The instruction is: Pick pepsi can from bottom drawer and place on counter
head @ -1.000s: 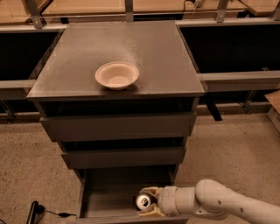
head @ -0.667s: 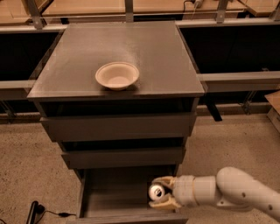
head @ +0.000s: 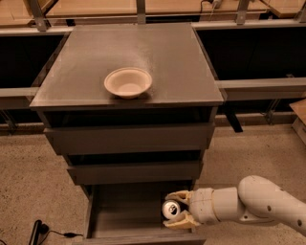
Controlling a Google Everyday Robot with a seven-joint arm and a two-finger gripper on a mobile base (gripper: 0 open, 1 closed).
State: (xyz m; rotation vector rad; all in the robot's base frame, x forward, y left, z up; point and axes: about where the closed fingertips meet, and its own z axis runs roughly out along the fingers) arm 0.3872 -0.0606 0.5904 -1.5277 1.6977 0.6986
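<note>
The pepsi can [head: 170, 208] is dark with a silver top facing the camera, held between my gripper's fingers. My gripper [head: 176, 209] is shut on the can, above the right side of the open bottom drawer [head: 119, 215]. The cream fingers [head: 180, 195] sit above and below the can. My white arm reaches in from the lower right. The counter [head: 158, 52] is the dark grey top of the cabinet, well above the gripper.
A cream round bowl [head: 128, 82] sits near the front middle of the counter. Two wider drawers [head: 129, 139] are closed above the bottom one. Light wooden tabletops [head: 95, 7] stand behind. A black cable [head: 43, 229] lies on the floor at the lower left.
My gripper with the can has shifted a little to the right and upward in the drawer, and the arm has drawn back to the right.
</note>
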